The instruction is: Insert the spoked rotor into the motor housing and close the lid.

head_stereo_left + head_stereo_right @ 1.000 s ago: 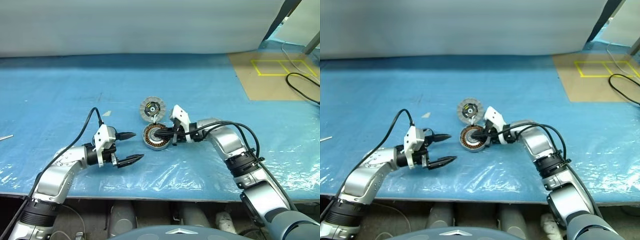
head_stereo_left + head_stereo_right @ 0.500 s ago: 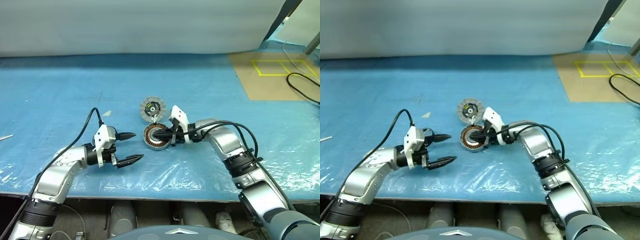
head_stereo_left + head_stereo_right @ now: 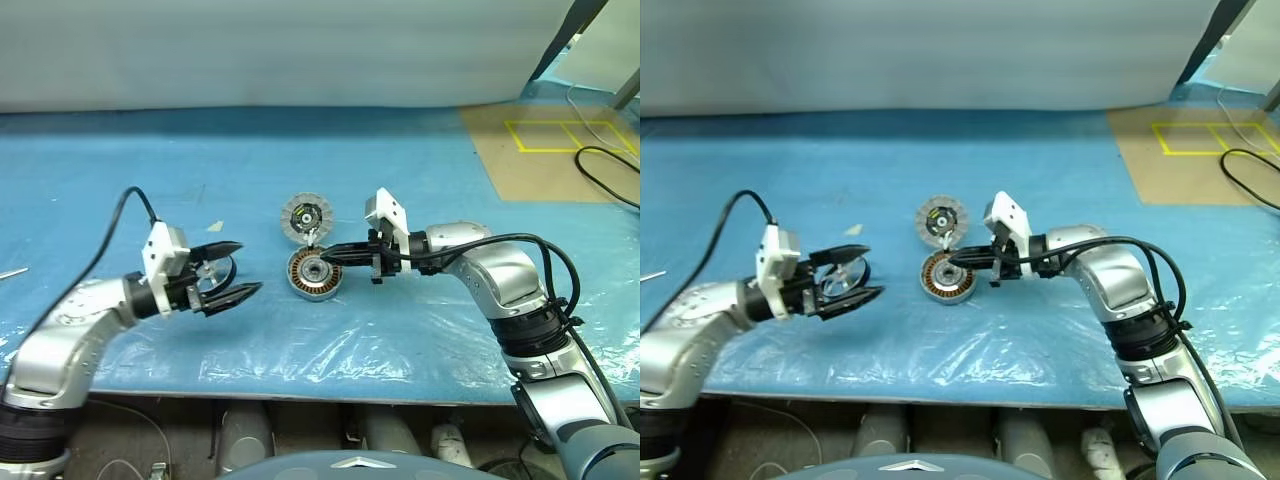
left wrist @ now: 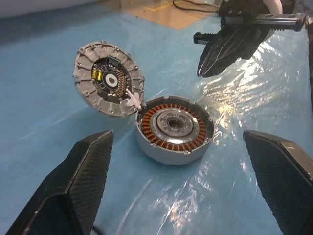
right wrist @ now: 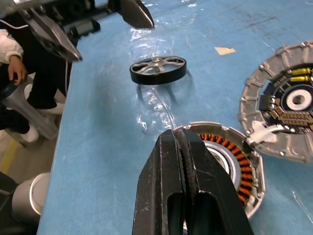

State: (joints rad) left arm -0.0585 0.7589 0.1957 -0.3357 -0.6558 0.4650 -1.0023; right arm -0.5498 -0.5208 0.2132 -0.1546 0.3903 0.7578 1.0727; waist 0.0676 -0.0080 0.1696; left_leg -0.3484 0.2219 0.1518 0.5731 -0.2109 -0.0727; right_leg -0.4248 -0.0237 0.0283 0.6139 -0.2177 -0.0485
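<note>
The motor housing, a grey cup with copper windings, sits mid-table on the blue sheet. Its lid is hinged open behind it, ribbed face with the black-and-yellow centre showing. The spoked rotor lies flat on the sheet to the housing's left, partly behind my left gripper's fingers. My left gripper hangs open above the rotor, holding nothing. My right gripper is shut and empty. Its tip hovers just over the housing's right rim.
A brown board with yellow tape and a black cable lie at the far right. A small white scrap rests left of the lid. A person sits beyond the table edge in the right wrist view.
Both arms have risen. The left gripper moved up and left, uncovering the rotor. The right gripper lifted off the housing's middle and drew back to the right, still shut.
</note>
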